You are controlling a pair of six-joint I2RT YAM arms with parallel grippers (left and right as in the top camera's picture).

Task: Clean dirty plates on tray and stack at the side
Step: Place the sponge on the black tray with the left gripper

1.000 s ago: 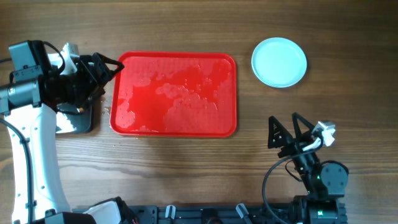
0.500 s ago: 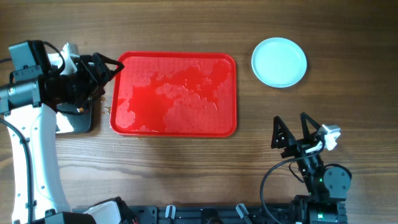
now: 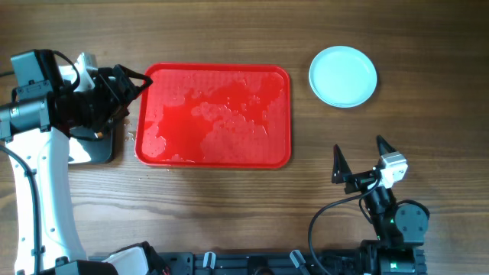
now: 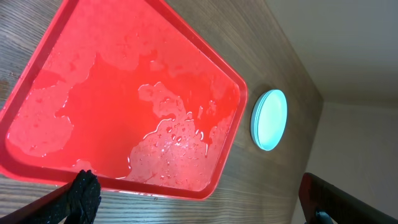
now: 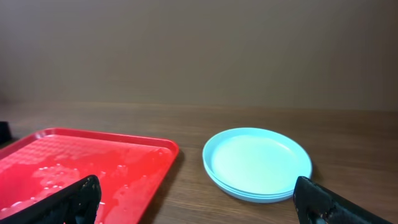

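While left tool (image 3: 134,95) and right tool (image 3: 357,148) gape empty, plates (image 3: 343,76) sit stacked near the tray (image 3: 176,85).

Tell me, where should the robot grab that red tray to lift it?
The tray is best taken by the raised rim of its short left edge, coming from the left, where the open left pincer is nearest. It lies flat and wet, so probably only that upstanding lip offers something to pinch.

Counter (image 3: 229,221): brown wood grain, matte, streaked darker in places; spread beneath right claw (image 5: 198,200). Wall (image 5: 199,50): plain, unmarked grey-brown, straight ahead of that claw, rising from counter's far edge. Light: soft, even; faint shadows only on counter.
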